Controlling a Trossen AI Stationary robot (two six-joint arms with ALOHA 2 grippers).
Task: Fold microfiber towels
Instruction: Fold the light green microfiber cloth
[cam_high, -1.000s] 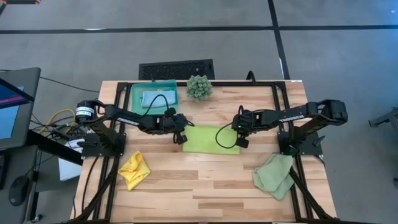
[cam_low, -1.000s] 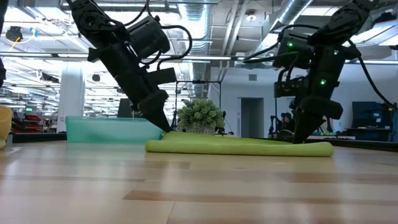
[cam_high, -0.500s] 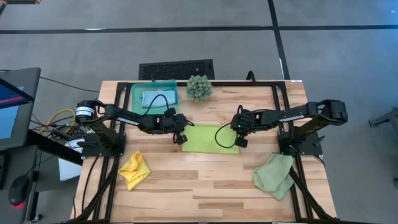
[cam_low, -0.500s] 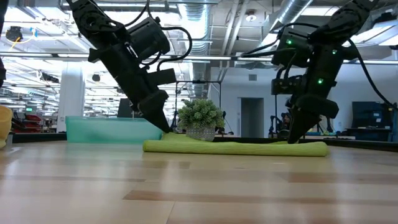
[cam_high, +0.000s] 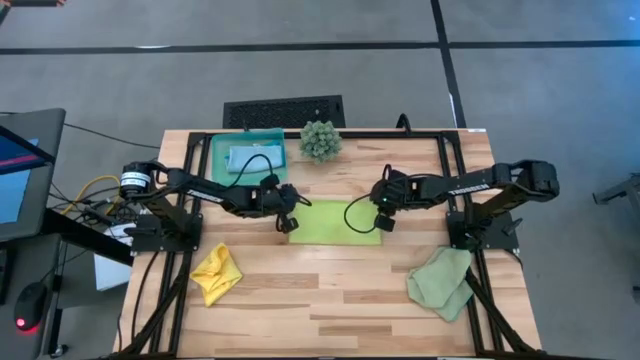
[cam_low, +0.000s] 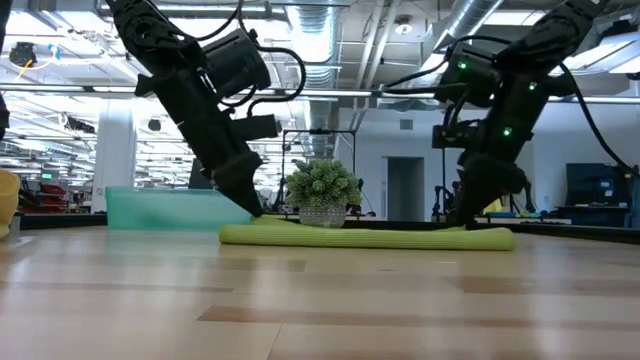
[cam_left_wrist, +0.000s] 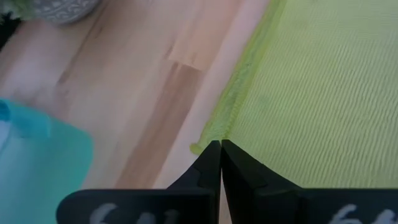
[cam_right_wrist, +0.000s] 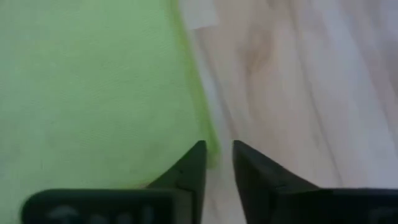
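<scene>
My left claw (cam_left_wrist: 220, 147) pinches the lime green towel's (cam_high: 335, 222) corner while my right claw (cam_right_wrist: 219, 149) stands slightly parted.

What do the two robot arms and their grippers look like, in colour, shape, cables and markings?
Both arms are dark, slim and jointed. The left gripper and the right gripper each end in two black, wedge-shaped fingers tapering to points. Black cables loop beside each wrist in the high view. The right arm carries white lettering along its link, too small to read. In the low view, small green lights glow on it.
</scene>
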